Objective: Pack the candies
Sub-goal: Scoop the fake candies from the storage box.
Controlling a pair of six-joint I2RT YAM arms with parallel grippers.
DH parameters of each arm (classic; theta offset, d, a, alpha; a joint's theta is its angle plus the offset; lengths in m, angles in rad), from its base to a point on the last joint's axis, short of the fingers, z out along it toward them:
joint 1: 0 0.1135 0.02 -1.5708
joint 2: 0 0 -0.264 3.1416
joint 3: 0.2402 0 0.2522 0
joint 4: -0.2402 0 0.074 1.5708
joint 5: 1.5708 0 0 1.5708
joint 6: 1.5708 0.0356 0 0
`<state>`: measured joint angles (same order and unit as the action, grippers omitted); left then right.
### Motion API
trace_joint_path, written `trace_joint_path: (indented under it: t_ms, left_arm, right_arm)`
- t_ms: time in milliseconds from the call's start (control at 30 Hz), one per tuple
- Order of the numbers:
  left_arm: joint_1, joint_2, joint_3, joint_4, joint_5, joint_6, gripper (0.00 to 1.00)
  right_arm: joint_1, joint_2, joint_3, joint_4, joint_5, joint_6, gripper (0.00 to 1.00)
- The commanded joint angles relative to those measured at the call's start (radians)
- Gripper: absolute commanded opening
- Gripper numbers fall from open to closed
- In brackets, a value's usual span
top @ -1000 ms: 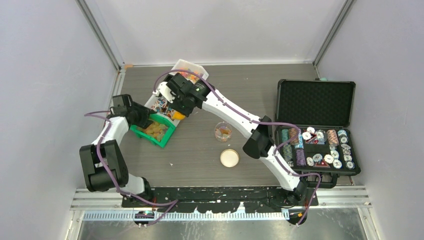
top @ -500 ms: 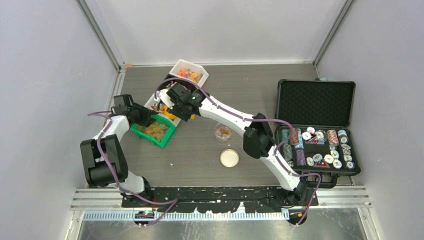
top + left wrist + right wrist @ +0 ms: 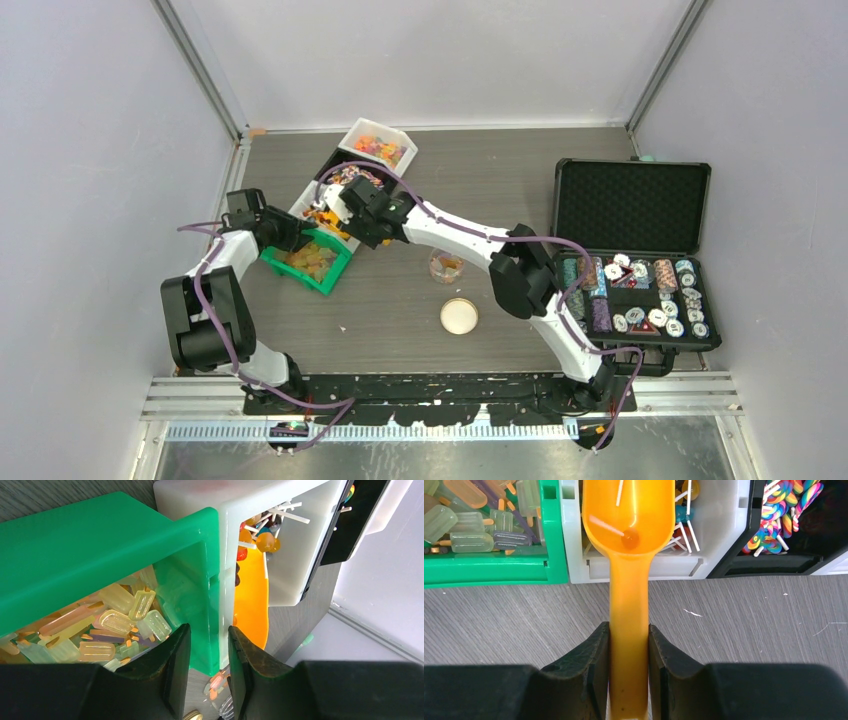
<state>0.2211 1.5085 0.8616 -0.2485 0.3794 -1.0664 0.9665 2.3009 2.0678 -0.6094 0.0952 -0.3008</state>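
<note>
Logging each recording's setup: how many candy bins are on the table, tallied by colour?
Green bin: 1
White bin, second white bin: 2
Black bin: 1
Total: 4

A robot test cell in a lab is shown. A dark wood-grain table [image 3: 500, 180] is enclosed by plain grey walls [image 3: 90, 150] set in aluminium posts [image 3: 197, 68]. A left arm [image 3: 215, 268] and a right arm [image 3: 462, 236], strung with purple cables [image 3: 470, 222], are bolted to a metal rail [image 3: 440, 398] along the table's near edge. Bins [image 3: 300, 276] of candies [image 3: 378, 150] are laid out near its far left corner.
</note>
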Motion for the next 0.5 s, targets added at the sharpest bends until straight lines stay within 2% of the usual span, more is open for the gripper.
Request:
trace_joint_path:
  t_ms: [0, 100, 467]
  left_arm:
    - [-0.005, 0.015, -0.002, 0.026, 0.019, 0.013, 0.33]
    - [-0.006, 0.007, -0.002, 0.026, 0.012, 0.018, 0.34]
    - [-0.005, 0.017, -0.010, 0.025, 0.010, 0.019, 0.33]
  right_arm:
    - [0.004, -0.080, -0.029, 0.115, 0.007, 0.039, 0.00]
    - [0.003, -0.081, -0.019, 0.110, 0.004, 0.049, 0.00]
    - [0.005, 0.026, 0.177, 0.028, -0.008, 0.100, 0.00]
